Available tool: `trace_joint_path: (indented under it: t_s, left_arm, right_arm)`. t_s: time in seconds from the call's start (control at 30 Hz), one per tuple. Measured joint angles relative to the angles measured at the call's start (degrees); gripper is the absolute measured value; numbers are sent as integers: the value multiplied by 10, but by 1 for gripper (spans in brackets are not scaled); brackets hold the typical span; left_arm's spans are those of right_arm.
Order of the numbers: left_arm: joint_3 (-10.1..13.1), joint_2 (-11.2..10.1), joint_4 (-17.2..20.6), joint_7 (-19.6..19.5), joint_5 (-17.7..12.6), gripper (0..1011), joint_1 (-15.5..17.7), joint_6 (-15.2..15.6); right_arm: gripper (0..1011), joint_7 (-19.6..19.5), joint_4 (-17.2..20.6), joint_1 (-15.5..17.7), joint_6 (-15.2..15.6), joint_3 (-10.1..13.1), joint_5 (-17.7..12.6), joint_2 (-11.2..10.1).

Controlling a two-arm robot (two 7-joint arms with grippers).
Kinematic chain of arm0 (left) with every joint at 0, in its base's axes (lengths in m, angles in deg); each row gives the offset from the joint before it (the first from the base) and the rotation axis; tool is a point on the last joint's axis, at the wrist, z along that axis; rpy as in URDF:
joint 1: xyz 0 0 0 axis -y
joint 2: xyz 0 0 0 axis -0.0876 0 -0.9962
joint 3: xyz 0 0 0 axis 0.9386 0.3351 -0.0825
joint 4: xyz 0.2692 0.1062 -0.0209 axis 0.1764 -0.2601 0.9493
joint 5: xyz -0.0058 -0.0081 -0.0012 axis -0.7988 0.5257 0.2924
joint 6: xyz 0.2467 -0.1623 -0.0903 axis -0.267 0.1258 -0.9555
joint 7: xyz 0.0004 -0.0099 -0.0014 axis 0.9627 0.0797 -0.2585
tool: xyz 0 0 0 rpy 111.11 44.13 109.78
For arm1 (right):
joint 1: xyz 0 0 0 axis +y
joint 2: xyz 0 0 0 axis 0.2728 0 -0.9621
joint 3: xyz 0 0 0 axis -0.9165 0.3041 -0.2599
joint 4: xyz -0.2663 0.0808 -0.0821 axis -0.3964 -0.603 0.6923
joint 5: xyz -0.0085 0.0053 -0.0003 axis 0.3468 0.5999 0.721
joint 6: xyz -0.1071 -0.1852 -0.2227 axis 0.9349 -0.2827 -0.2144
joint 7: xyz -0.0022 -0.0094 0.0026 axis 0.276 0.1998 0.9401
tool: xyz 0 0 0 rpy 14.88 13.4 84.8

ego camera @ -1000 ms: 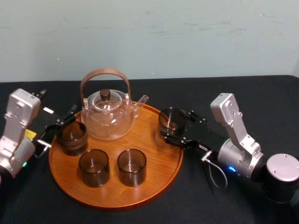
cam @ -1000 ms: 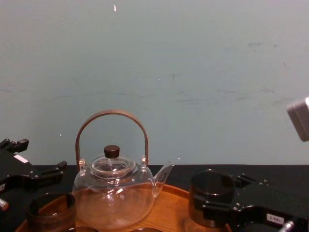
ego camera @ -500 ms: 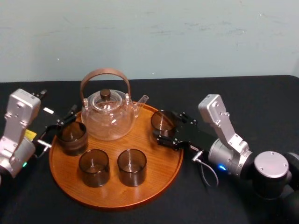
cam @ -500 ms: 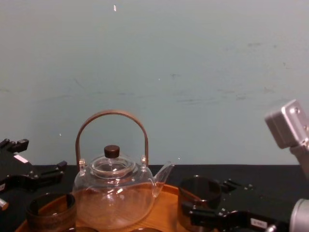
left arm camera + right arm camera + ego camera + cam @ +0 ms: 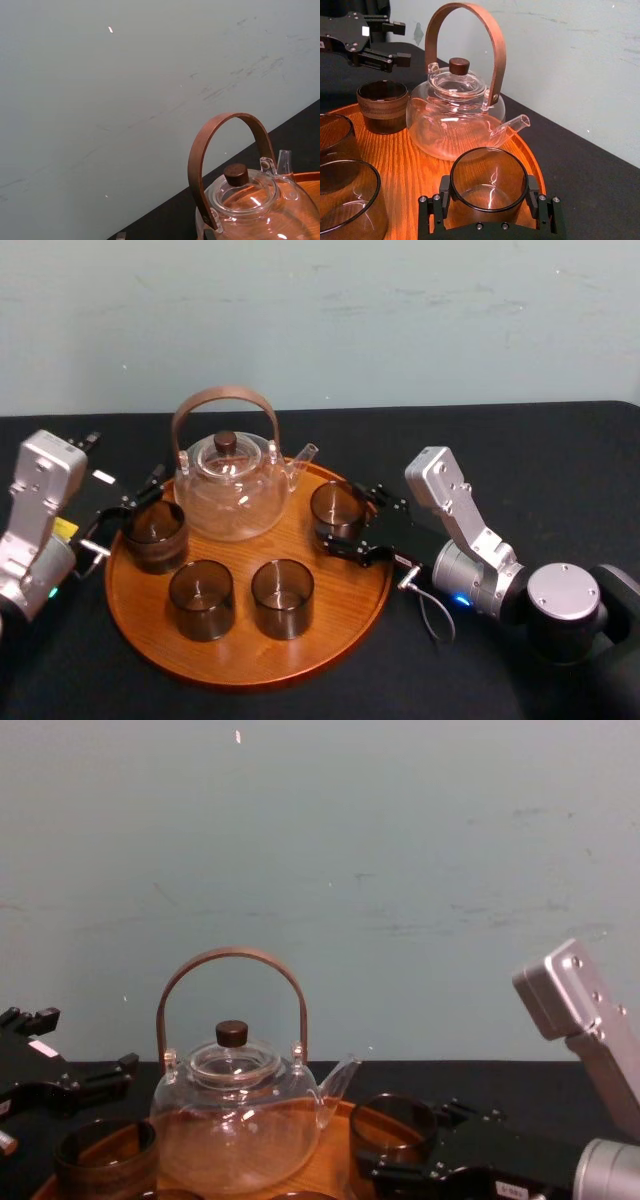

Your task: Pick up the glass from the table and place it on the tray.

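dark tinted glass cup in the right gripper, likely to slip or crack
Probably slippery: the dark tinted round glass cup has smooth, glossy walls where the right gripper clamps it. Likely fragile, since its rim looks thin.

The head view looks down from above and in front, far enough back to take in the whole tray [image 5: 240, 652] and the black table [image 5: 560, 450] around it. The chest view sits low, but above the tray's rim, and faces the wall [image 5: 400, 870] (so it meets the teapot [image 5: 235, 1130] side-on). The left wrist view is tilted and angled up past the teapot's handle and lid toward the wall. The right wrist view rides close behind the right gripper [image 5: 489, 194], looking across the tray; all four views share the teapot.
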Motion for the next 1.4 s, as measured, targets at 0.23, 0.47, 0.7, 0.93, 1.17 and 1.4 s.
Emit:
trace_joint_path:
  t_s: [0.23, 0.47, 0.7, 0.93, 1.17, 1.4]
  left_arm:
    - [0, 0, 0, 0, 0, 1001, 0, 0]
    - [0, 0, 0, 0, 0, 1002, 0, 0]
    - [0, 0, 0, 0, 0, 1001, 0, 0]
    - [0, 0, 0, 0, 0, 1001, 0, 0]
    - [0, 0, 0, 0, 0, 1001, 0, 0]
    - [0, 0, 0, 0, 0, 1001, 0, 0]
  right_arm:
    - [903, -1, -3, -1, -1, -1, 3, 2]
    - [908, -1, -2, -1, -1, -1, 3, 1]
    - [1002, -1, -1, -1, -1, 0, 2, 1]
    - [1002, -1, 0, 0, 0, 0, 1, 0]
    - [1002, 1, 5, 3, -2, 4, -3, -1]
    - [1002, 1, 31, 14, -12, 10, -6, -12]
